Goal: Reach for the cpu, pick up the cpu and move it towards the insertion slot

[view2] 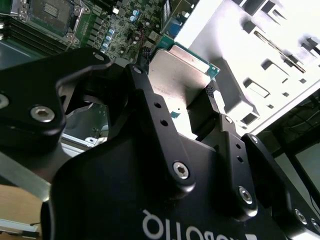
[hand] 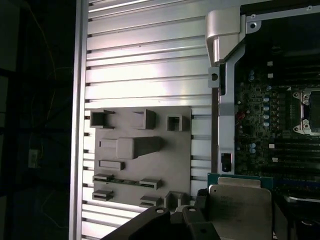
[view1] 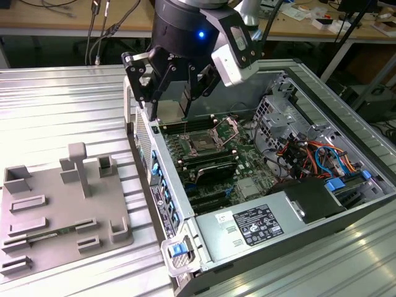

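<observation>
My gripper (view1: 175,106) hangs over the near-left wall of the open computer case, shut on the cpu (view1: 178,102), which lies flat between the fingers. In the second wrist view the cpu (view2: 180,75) shows its silvery metal top and a green rim, clamped between the two black fingers (view2: 212,95). The first wrist view shows the cpu (hand: 240,205) too. The insertion slot (view1: 207,140) is a dark square socket in a shiny frame on the green board, a short way toward the exterior view's right of the gripper. The insertion slot (view2: 52,15) (hand: 312,112) lies open in both wrist views.
A grey plastic tray (view1: 62,204) (hand: 140,155) with raised blocks and recesses lies on the ribbed metal table at the exterior view's left. The case (view1: 162,204) holds a power supply (view1: 260,224), black memory slots (view1: 213,168) and bundled cables (view1: 303,154).
</observation>
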Motion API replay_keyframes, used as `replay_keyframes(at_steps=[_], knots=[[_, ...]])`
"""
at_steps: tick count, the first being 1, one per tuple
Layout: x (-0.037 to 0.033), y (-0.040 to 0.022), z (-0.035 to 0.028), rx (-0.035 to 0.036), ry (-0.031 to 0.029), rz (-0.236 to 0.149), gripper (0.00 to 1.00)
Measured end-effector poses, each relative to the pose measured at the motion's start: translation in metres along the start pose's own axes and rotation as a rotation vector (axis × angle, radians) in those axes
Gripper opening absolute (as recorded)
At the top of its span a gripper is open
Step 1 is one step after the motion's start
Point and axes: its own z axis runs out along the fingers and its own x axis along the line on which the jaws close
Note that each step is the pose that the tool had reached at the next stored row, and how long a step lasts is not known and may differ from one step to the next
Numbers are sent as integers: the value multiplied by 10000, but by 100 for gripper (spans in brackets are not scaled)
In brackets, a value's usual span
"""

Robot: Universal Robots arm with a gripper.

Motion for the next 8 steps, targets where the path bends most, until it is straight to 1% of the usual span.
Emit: replay_keyframes(at_steps=[8], knots=[[-67, -1, -2, 3, 0, -1, 55]])
